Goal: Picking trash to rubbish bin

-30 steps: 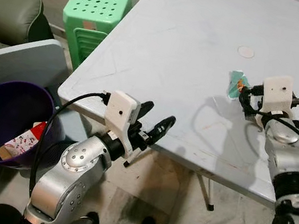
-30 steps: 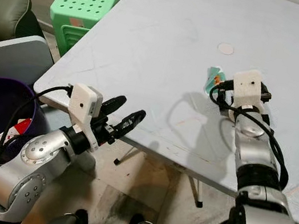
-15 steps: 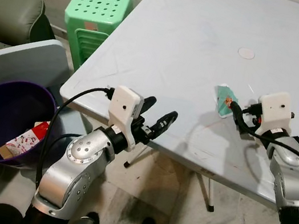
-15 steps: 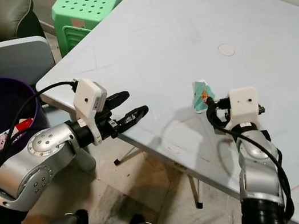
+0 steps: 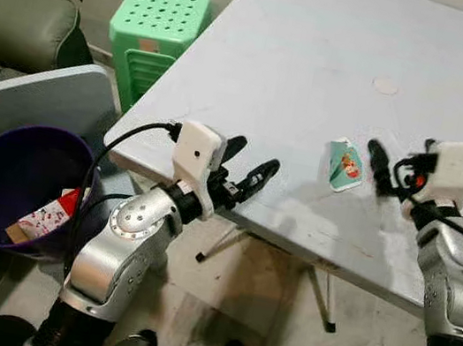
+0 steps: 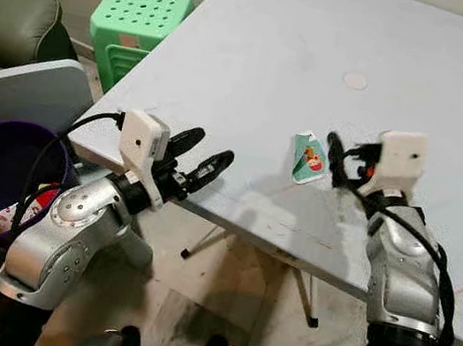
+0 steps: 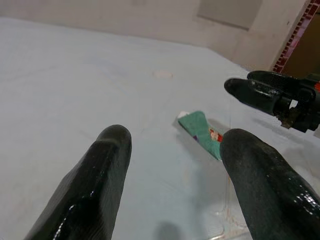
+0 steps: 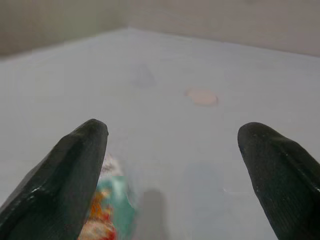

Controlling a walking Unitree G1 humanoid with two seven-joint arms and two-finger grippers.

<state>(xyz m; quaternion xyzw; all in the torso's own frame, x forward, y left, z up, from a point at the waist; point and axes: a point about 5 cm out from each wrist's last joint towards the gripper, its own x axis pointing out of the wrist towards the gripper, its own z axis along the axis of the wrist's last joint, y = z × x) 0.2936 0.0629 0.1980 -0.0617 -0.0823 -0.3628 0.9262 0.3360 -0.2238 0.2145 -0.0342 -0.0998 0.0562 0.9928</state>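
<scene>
Two claws, both spread wide and holding nothing: your right claw (image 5: pixel 375 161) hovers just beside the green wrapper (image 5: pixel 342 164), which lies flat on the tabletop (image 5: pixel 307 52), ungrasped. Your left claw (image 5: pixel 245 174) waits at the tabletop's near edge. Some trash already sits in the purple bin (image 5: pixel 6 178); this wrapper is left to pick and drop. The wrapper's print is too small to read.

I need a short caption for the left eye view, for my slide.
Right end effector, open, beside a green wrapper on the white table; purple bin below left.
</scene>
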